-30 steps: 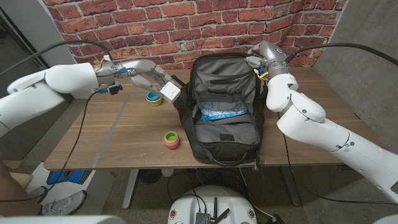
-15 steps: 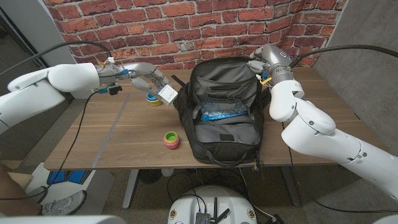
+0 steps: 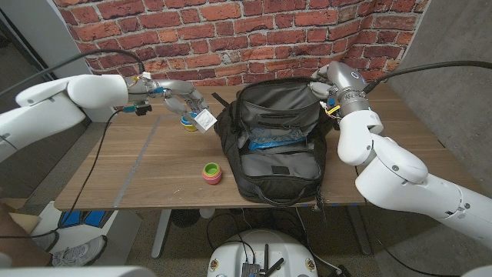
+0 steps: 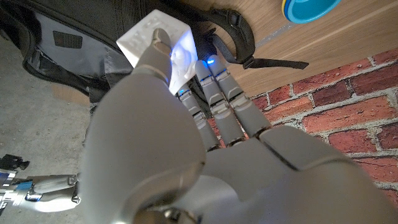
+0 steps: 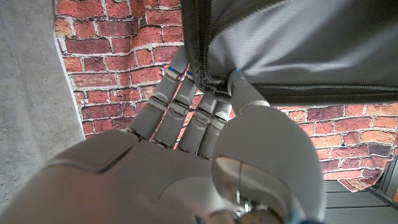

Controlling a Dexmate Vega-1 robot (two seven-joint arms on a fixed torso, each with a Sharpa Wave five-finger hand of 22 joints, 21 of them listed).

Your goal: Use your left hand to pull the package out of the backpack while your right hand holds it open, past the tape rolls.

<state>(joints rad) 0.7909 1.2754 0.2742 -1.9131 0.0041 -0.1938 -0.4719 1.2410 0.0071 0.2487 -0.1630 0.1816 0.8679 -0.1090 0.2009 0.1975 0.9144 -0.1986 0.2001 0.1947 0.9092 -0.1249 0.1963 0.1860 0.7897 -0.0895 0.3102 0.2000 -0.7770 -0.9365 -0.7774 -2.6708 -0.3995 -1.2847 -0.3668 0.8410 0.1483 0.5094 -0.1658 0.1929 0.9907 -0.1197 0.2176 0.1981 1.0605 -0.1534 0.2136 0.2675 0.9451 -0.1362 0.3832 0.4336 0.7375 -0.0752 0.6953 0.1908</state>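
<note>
Clear of the backpack (image 3: 277, 146) now, the left hand (image 3: 183, 98) has carried the package (image 3: 204, 119) leftward, fingers clamped on it; the right hand (image 3: 321, 81) pinches the rim.

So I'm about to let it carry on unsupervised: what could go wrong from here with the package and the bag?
The left hand holds the white package only at its fingertips, above the table, so it could slip and drop. It hangs close by the blue-and-yellow tape roll, so moving it on might knock that roll. The right hand pinches just the backpack rim; a loosened pinch would let the flap sag.
</note>
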